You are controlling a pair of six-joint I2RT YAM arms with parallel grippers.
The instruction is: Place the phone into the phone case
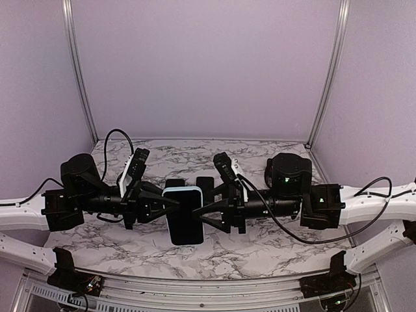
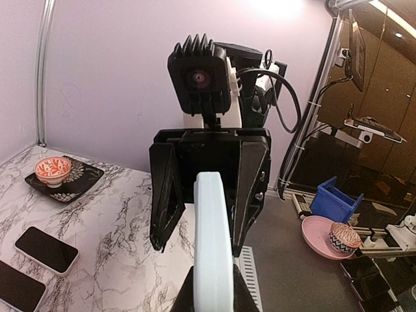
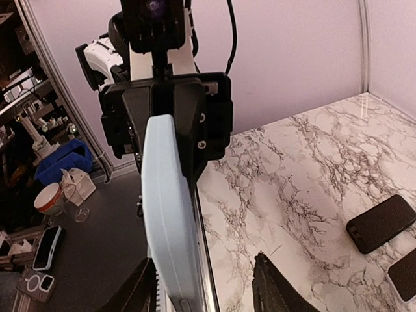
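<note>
One phone (image 1: 183, 214), screen up, long axis near-far

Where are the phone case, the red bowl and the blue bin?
phone case (image 2: 213, 247): left wrist view, side edge.
red bowl (image 2: 52, 171): left wrist view, patterned side.
blue bin (image 2: 331, 201): left wrist view, front wall.

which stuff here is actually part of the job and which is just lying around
Job: phone case, phone in it, left gripper clamping the case, right gripper open around it.
Lying about: two spare phones on the marble table, bowl on a dark plate.
</note>
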